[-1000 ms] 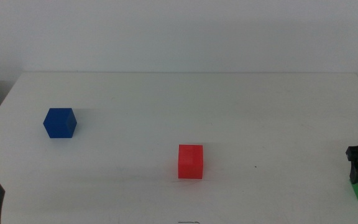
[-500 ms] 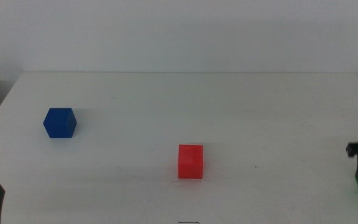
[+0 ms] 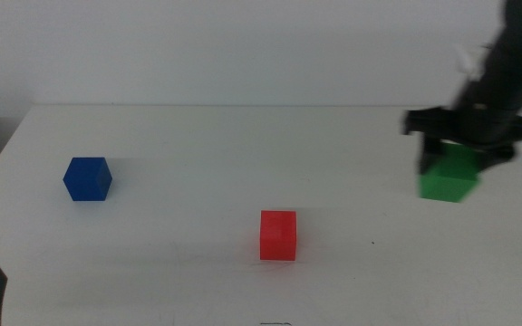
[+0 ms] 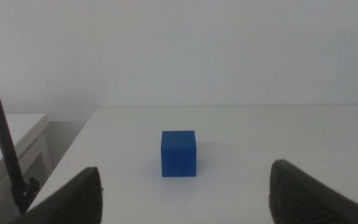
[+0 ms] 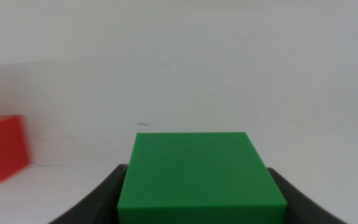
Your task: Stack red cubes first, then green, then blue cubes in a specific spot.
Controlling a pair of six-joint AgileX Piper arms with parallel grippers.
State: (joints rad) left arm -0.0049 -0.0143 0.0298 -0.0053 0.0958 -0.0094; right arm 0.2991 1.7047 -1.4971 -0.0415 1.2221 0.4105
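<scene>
Above table's right side: right gripper [image 3: 451, 149] pinching green cube [image 3: 449, 177] | red cube [image 3: 278, 235] near front edge | blue cube [image 3: 87, 178] at left | left gripper [image 4: 182, 186] spread.

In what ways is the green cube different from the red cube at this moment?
The green cube is held between the jaws of the right gripper; the red cube is free of any gripper. The green cube hangs above the table's right side and looks tilted, while the red cube sits flat near the middle. Both are plain, matte and about equal in size. The left gripper waits open, facing the blue cube.
</scene>
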